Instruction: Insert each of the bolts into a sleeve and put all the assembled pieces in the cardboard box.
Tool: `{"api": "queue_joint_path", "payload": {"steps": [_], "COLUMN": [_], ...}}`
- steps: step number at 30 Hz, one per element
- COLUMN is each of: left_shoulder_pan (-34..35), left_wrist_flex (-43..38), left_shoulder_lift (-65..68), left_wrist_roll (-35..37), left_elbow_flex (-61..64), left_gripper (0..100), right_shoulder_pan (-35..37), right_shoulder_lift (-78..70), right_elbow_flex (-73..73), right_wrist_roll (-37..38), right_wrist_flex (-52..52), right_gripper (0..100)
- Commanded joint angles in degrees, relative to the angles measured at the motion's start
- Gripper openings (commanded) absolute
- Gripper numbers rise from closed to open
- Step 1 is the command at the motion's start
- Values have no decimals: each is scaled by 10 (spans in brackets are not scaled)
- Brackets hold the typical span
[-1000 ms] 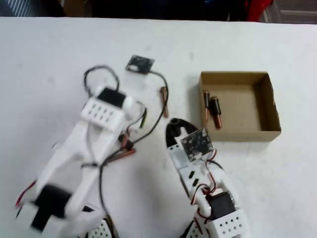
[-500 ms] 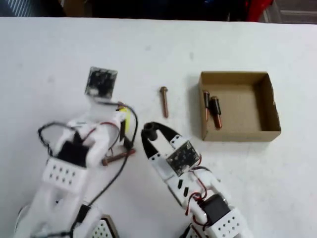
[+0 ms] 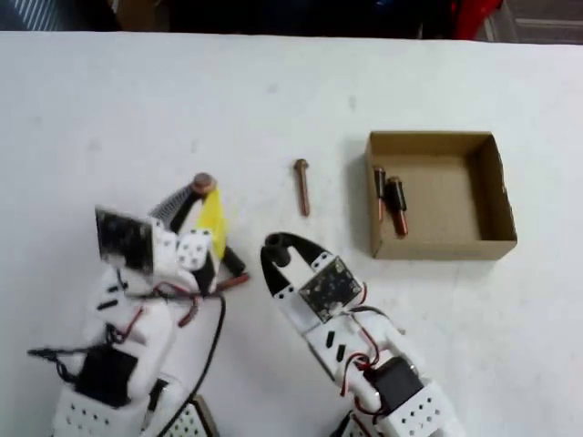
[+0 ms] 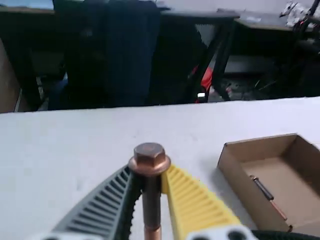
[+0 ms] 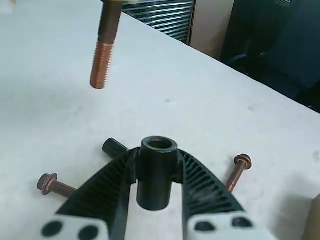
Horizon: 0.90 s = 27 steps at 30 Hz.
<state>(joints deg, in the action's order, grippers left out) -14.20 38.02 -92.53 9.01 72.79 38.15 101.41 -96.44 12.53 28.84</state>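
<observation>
- White surface [image 3: 109, 91]; dark chairs & desks [image 4: 125, 50] in the room behind.
- Brown open-top cardboard box [image 3: 504, 196] sits toward the right of the surface. Inside are 2 assembled pieces [image 3: 396, 208], copper bolts in dark sleeves. They lie side by side along the box wall that faces the middle of the surface.
- Loose copper bolt [image 3: 301, 187] lies flat just beside the box, outside it, head pointing away from the arms.
- Left tool [image 3: 202, 198] has one grey finger and one yellow. It is clamped on a copper-coloured hex-head bolt [image 4: 150, 160], held upright w/ head on top and clear of the surface.
- Right tool [image 3: 276, 248], black fingers, is clamped on a black cylindrical sleeve [image 5: 157, 172], upright w/ open end up, betw. the left tool & the box.
- From the right wrist view, the threaded end of the gripped bolt hangs higher than the sleeve mouth and off to one side, not touching it.
- Second loose bolt [image 3: 230, 283] lies by the left arm, partly under its cables.
- Spare black sleeve [image 3: 233, 262] lies on its side near that bolt, betw. the 2 tools.
</observation>
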Motion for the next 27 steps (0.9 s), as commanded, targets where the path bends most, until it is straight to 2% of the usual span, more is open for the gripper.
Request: {"api": "queue_joint_path", "payload": {"steps": [1, 7, 11, 17, 22, 27], "left_shoulder_pan": [-47, -92, -93, -127, -127, -123], "left_wrist_flex": [-62, -169, -193, -200, -198, -195], "left_shoulder_lift": [-80, -125, -124, -124, -124, -124], "left_wrist_roll": [-2, -3, -2, -2, 4, 52], "left_elbow_flex": [28, 123, 128, 131, 131, 131], "left_gripper": [23, 23, 23, 23, 23, 23], "right_shoulder_pan": [7, 6, 6, 3, 3, 3], "right_shoulder_lift": [3, 7, 7, 7, 7, 7], "right_elbow_flex": [-5, -5, -5, -5, -4, -4], "right_wrist_roll": [-5, -5, -6, -123, -97, -71], "right_wrist_flex": [1, 28, 24, -9, -50, -59], "right_gripper": [17, 17, 17, 17, 17, 17]}}
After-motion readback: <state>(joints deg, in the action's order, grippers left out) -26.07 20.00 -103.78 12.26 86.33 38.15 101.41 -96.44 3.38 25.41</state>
